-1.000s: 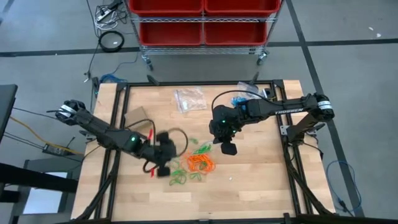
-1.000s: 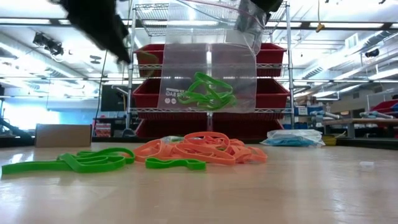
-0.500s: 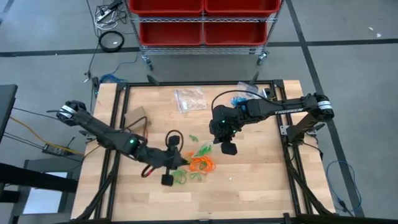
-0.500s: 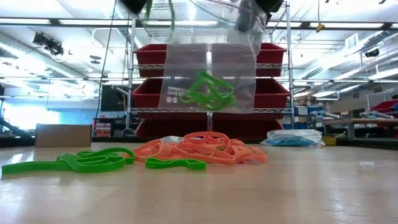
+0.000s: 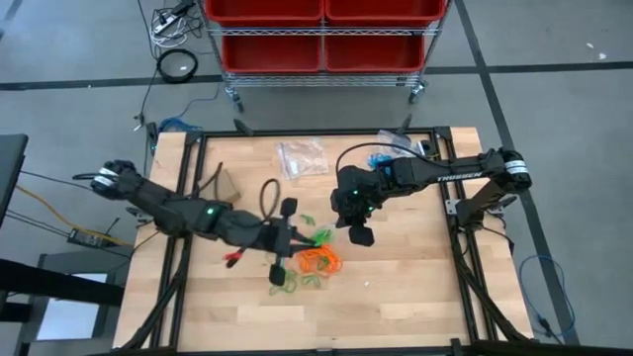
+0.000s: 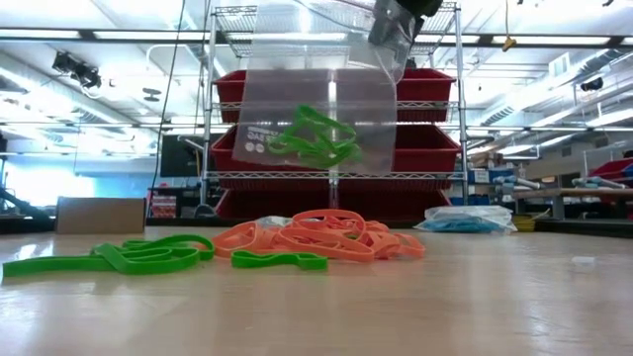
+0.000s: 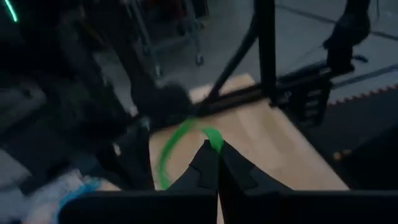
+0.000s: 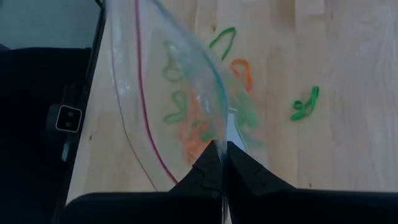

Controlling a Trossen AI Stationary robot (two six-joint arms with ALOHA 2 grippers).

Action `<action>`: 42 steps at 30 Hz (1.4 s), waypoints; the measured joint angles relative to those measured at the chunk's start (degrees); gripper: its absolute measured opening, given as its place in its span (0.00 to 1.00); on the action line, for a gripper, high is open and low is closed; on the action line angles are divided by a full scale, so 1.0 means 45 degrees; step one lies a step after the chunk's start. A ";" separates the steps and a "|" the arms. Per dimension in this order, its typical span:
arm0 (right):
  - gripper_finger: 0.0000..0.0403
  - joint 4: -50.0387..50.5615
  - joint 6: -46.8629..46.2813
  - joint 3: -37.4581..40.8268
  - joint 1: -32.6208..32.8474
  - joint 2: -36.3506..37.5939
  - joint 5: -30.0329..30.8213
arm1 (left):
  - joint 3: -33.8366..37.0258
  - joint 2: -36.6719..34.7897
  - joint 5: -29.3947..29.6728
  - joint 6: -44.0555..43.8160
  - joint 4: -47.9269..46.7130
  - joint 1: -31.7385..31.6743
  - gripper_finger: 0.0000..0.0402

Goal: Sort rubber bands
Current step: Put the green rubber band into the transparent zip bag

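Observation:
Orange rubber bands (image 6: 318, 237) lie in a heap at mid table, with green ones (image 6: 129, 259) beside them toward the near left. A clear plastic bag (image 6: 326, 109) holding green bands (image 6: 312, 138) hangs above the heap from my shut right gripper (image 8: 221, 163), also seen from above (image 5: 358, 225). My left gripper (image 7: 217, 163) is up over the heap's left side (image 5: 300, 237), pointing nearly level toward the bag, shut on one green band (image 7: 180, 146). My left gripper pinches one green band at a point on its loop (image 7: 214, 139) between the ends of its two fingers. The fingers come nearly level from the table's left. The loop hangs off the tips, lifted clear of the table. My right gripper pinches the clear bag by its upper edge (image 8: 219, 144) between its two fingers, slanting down from the table's right. The bag hangs below the fingers, clear of the table, with green bands in its lower part (image 6: 315, 140).
A second clear bag (image 5: 302, 158) lies at the table's far middle, and a bag with blue contents (image 6: 467, 222) at the far right. A cardboard piece (image 5: 220, 184) sits at the far left. Red bins (image 5: 321, 30) stand on a rack beyond the table.
My left gripper has risen from the green bands at the heap's left and moved toward the hanging bag, tipping from pointing down to nearly level and rolling at the wrist, staying shut with a green band. The bag has swayed a little.

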State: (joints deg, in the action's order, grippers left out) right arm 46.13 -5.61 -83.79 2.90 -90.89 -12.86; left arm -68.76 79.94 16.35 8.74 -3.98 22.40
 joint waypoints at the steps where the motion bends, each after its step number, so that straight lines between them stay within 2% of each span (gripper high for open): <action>1: 0.00 -0.0011 -0.0051 0.0000 0.0000 0.0000 -0.0002 | 0.0011 0.0110 -0.0320 -0.0104 -0.0156 -0.0214 0.00; 12: 0.00 0.0000 -0.0092 0.0000 0.0000 0.0000 0.0058 | 0.0014 0.1444 -0.1095 -0.0853 -0.1103 -0.1439 0.00; 22: 0.00 0.0014 -0.0073 0.0000 -0.0005 0.0000 0.0277 | 0.0016 0.1481 -0.0526 -0.1375 -0.1808 -0.1596 0.01; 25: 0.00 0.0042 -0.0073 0.0000 -0.0005 0.0000 0.0282 | 0.0016 0.1481 -0.0521 -0.1366 -0.1720 -0.1586 0.08; 34: 0.00 0.0381 -0.0078 0.0000 -0.0005 0.0000 0.0438 | -0.0921 0.1481 -0.0504 -0.1296 -0.2124 -0.1544 0.42; 37: 0.00 0.0520 -0.0083 0.0000 -0.0005 0.0000 0.0638 | -0.1656 0.1475 -0.0329 -0.0984 -0.3498 -0.1537 0.47; 40: 0.00 0.0898 -0.0083 0.0000 -0.0005 0.0000 0.0675 | -0.2131 0.1447 0.0525 -0.0928 -0.6025 -0.1579 0.47; 42: 0.00 0.1150 -0.0083 0.0000 -0.0001 0.0000 0.0726 | -0.1990 0.1447 0.0562 -0.0885 -0.7394 -0.1817 0.47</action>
State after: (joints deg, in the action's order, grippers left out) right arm 51.31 -5.98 -83.79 2.89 -90.89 -9.60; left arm -77.71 86.46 18.87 4.75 -37.26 14.23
